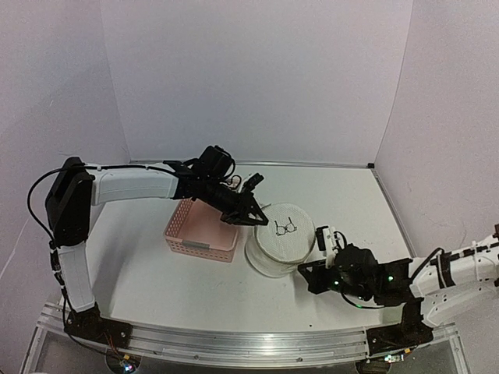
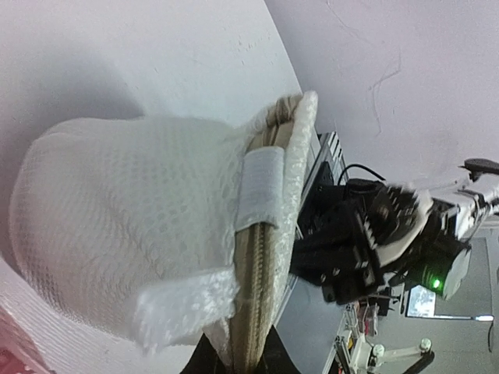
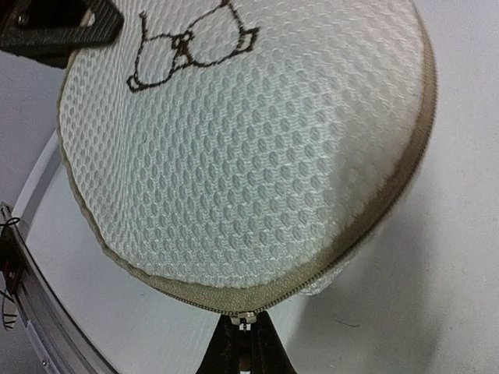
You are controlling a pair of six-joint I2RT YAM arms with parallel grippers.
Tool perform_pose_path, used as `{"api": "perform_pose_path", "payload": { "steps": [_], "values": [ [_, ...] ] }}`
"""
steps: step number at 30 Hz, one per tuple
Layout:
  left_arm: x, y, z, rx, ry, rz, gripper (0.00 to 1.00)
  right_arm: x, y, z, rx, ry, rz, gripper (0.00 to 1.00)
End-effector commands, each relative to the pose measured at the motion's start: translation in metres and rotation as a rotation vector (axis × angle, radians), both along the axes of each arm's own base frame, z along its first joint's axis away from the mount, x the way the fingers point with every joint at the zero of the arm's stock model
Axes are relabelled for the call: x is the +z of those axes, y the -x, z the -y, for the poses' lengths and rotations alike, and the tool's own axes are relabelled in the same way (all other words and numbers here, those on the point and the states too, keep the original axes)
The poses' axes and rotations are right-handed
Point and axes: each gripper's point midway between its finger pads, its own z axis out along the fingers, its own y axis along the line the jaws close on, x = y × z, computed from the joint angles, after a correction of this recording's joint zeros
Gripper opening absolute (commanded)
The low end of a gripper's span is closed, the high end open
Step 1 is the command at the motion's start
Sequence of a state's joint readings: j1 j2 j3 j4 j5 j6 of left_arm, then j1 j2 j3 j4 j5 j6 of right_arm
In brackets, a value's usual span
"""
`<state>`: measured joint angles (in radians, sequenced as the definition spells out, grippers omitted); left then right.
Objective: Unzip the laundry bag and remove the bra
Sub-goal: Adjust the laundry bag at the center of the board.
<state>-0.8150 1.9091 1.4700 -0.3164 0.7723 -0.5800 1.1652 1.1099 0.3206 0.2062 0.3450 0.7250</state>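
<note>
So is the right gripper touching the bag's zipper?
Touching. The right wrist view shows the right gripper with its fingertips pinched together on the zipper pull at the near rim of the laundry bag.

Left arm (image 1: 132, 187) stretches forward-right, left hand (image 1: 257, 218) tilted down; right arm (image 1: 460, 269) lies low, right hand (image 3: 243, 335) pinched closed.

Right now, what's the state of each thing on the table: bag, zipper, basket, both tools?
Laundry bag: standing at full height, drawing face up.
Zipper: closed along the stretches in view.
Basket: upright, nothing seen in the part that shows.
Left tool: at the bag's rim on the basket side; open or shut unclear.
Right tool: shut on the zipper at the bag's near-right rim.
Bra: not in view.
</note>
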Motion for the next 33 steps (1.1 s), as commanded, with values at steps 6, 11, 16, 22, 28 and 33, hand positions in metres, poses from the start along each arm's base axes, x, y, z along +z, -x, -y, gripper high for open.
{"api": "perform_pose_path", "payload": {
  "steps": [6, 11, 16, 22, 28, 33],
  "values": [
    [0.024, -0.043, 0.001, 0.068, 0.038, 0.083, 0.10, 0.029, -0.015, -0.079, 0.006, -0.118, -0.011, 0.00],
    [0.018, -0.064, -0.010, 0.155, -0.017, 0.108, 0.21, 0.028, -0.025, -0.099, -0.022, -0.115, -0.030, 0.00],
    [0.006, -0.082, -0.033, 0.278, -0.143, 0.158, 0.39, 0.033, -0.036, -0.106, -0.069, -0.097, -0.015, 0.00],
    [0.032, -0.085, -0.058, 0.391, -0.169, 0.225, 0.52, 0.032, -0.041, -0.112, -0.086, -0.079, -0.016, 0.00],
    [0.043, -0.080, -0.085, 0.497, -0.194, 0.246, 0.57, 0.027, -0.042, -0.116, -0.089, -0.069, -0.030, 0.00],
    [0.052, -0.059, -0.091, 0.501, -0.164, 0.208, 0.62, 0.026, -0.042, -0.114, -0.104, -0.074, -0.036, 0.00]
  ]
}}
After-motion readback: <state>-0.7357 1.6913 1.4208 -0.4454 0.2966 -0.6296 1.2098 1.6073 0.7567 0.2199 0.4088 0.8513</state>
